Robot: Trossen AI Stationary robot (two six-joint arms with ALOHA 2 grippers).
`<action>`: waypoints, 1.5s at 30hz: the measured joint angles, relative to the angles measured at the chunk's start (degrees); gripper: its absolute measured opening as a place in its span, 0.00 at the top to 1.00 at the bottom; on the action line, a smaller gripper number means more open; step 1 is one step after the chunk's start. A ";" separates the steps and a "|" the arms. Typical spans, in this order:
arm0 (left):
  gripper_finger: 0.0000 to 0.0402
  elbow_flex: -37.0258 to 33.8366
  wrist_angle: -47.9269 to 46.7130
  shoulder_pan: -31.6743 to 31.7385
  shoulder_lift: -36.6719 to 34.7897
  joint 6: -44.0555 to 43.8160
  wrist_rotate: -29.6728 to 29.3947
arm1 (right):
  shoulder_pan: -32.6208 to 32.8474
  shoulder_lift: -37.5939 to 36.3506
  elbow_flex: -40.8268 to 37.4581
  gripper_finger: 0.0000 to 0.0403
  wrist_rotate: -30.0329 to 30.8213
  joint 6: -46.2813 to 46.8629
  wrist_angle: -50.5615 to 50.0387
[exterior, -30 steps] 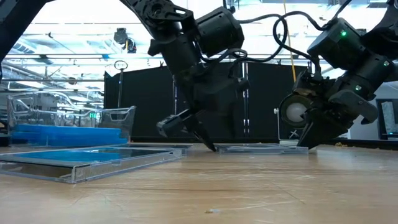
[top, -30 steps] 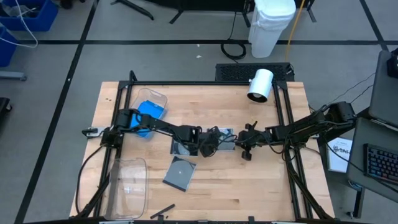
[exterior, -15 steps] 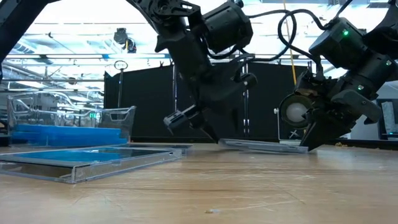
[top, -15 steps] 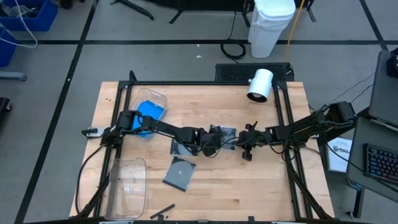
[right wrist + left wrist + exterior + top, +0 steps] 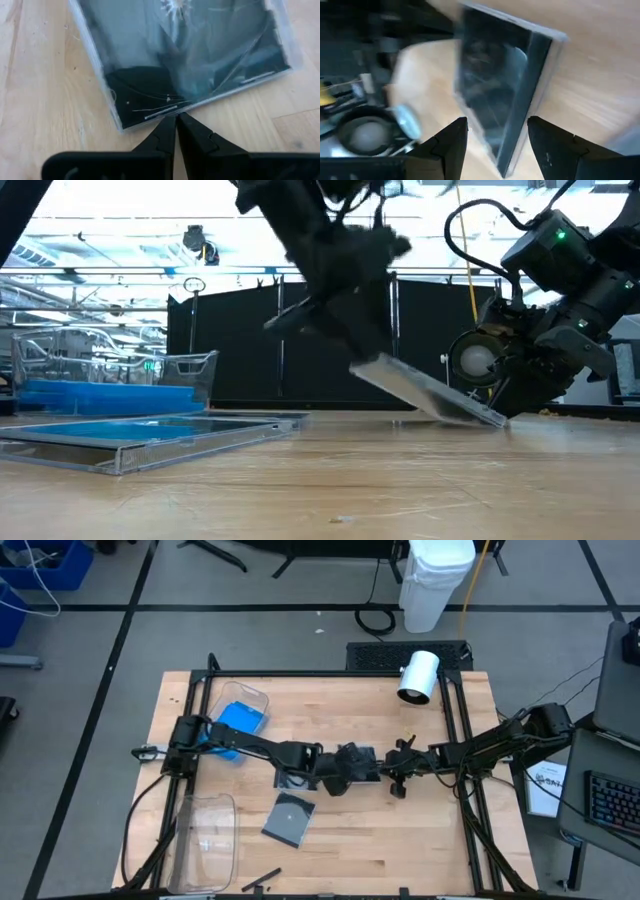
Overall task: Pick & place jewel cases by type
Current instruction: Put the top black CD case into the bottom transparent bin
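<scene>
A grey/clear jewel case (image 5: 362, 753) (image 5: 430, 395) stands tilted at the table's middle, between my two grippers. My left gripper (image 5: 348, 764) (image 5: 497, 122) reaches in from the left and has the case's raised end. My right gripper (image 5: 387, 771) (image 5: 176, 118) is shut, its tips at the case's low edge. Two more grey/clear cases lie flat: one (image 5: 289, 779) partly under my left arm, one showing a disc (image 5: 290, 818) nearer the front. Blue cases (image 5: 240, 720) lie in a clear bin (image 5: 262, 698) at the far left. My left gripper has the case's raised end (image 5: 506, 150) between its two fingers (image 5: 451, 145), coming slantwise down from the table's left. The pads themselves do not show. The case hangs tilted, its left end up and its right edge (image 5: 490, 418) on the table. My right gripper touches the case's low edge (image 5: 162, 114) with the tips of its shut fingers (image 5: 167, 131), slanting down from the table's right. That edge lies on the wood just ahead of the tips.
An empty clear bin (image 5: 205, 840) stands at the near left. A white cylinder (image 5: 418, 677) lies at the far right. Black frame rails (image 5: 455, 720) run along the table's sides. Bare wood shows at the near right.
My left gripper has risen and taken the case's left end up with it. The case, flat on the table a second ago, now tips steeply, its right edge still down by my right gripper.
</scene>
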 joint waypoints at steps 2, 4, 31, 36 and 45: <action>0.47 0.03 5.42 0.01 -1.12 0.05 -0.60 | 0.00 0.01 -0.07 0.96 0.05 0.01 0.39; 0.48 0.86 11.89 0.04 -1.28 -0.76 2.14 | -0.04 0.21 0.01 0.96 -0.04 0.31 2.43; 0.47 0.07 13.99 2.95 -0.86 -4.14 10.97 | -0.07 0.04 -0.03 0.96 0.00 0.17 3.95; 0.47 0.07 15.11 3.39 -0.86 -4.24 11.58 | -0.04 0.04 -0.07 0.96 -0.01 0.00 4.20; 0.47 0.00 14.82 4.21 -0.86 -4.61 12.83 | -0.48 -4.56 -0.07 0.96 0.27 -2.47 3.86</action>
